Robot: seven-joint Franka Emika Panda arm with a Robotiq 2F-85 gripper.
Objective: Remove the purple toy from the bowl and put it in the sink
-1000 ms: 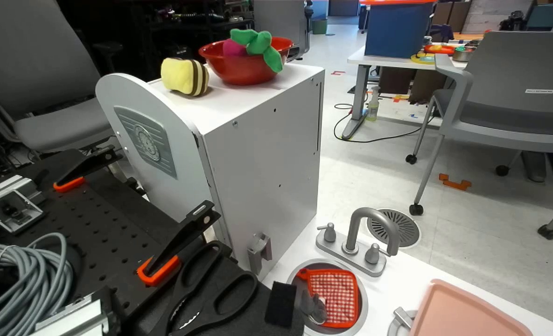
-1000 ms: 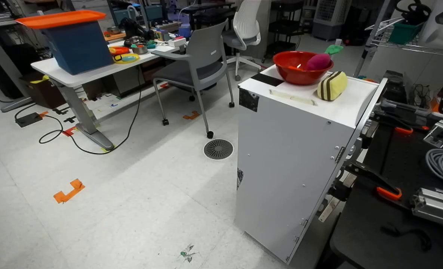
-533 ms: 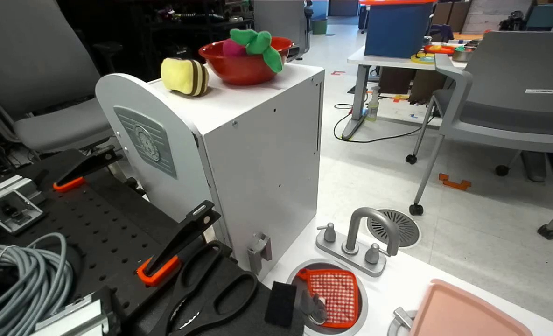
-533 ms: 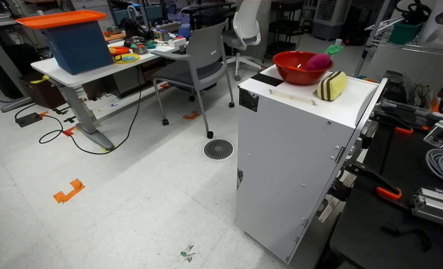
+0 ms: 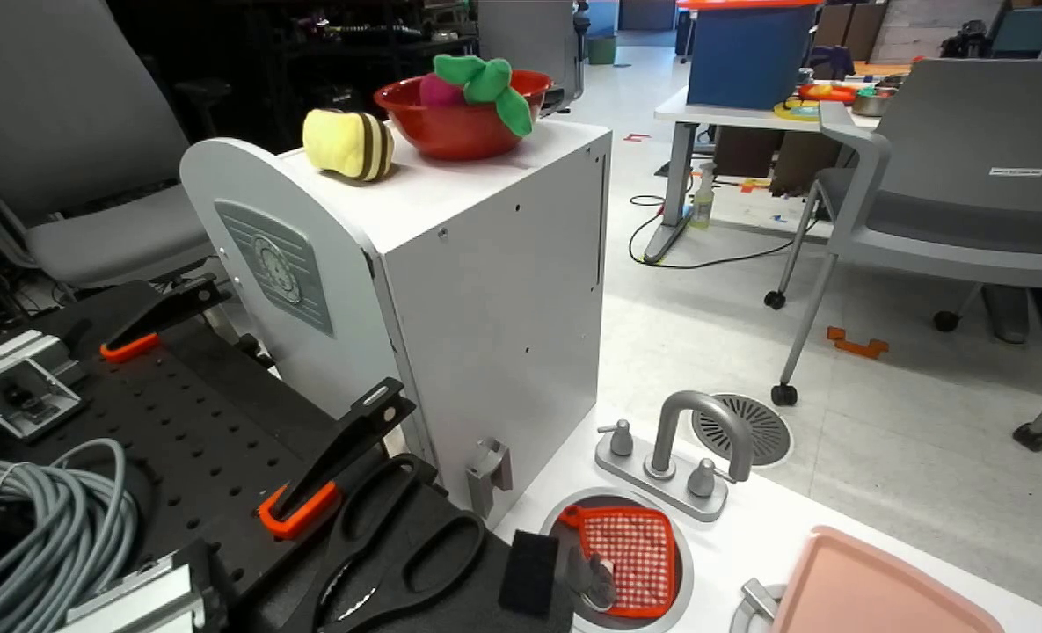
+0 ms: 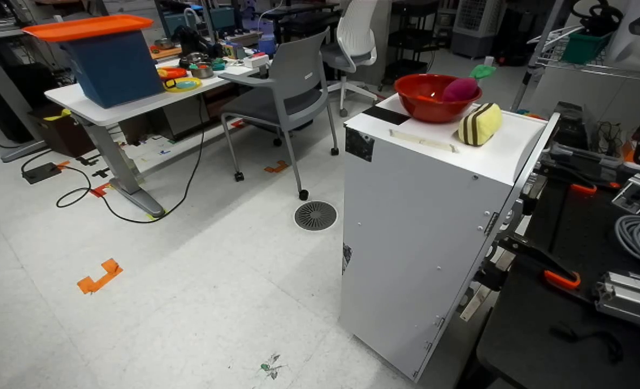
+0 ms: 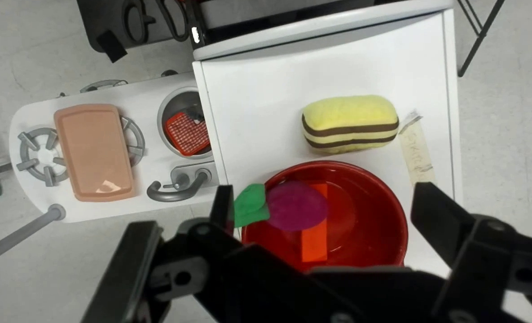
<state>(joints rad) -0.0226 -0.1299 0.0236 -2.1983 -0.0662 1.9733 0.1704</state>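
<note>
Framing the glossy red bowl [image 7: 375,217] in the wrist view is the gripper [image 7: 324,204], jaws spread wide, one finger at either side as this camera sees it. And there's the purple plush toy [image 7: 296,206], lying in that bowl, its rounded body toward the side nearest the sink [image 7: 174,105], its green leafy top [image 7: 251,206] spilling out over the rim! Those leaves sit right beside one dark fingertip [image 7: 222,204] in the picture; whether they touch, I cannot tell. Beneath the purple body runs a bright orange strip [image 7: 314,246], partly covered. Just beside the bowl, on the same white cabinet [image 5: 494,281], rests a yellow-and-brown striped plush [image 7: 351,121], and near it a length of handwritten masking tape [image 7: 415,146] is stuck to the cabinet top. Over to an exterior view, where a leaf drapes down the outside of the bowl, and lower down comes the round basin, a red-and-white checked pot holder [image 5: 633,554] lying in it beside a dark grey item [image 5: 604,587] too unclear to name. The curved faucet [image 5: 666,432] stands next to the basin on a white counter [image 5: 740,536], and a salmon-pink tray [image 7: 94,152] lies partly across the burner grates [image 7: 49,175]. In both exterior views the purple body shows inside the bowl, up on the cabinet.
</note>
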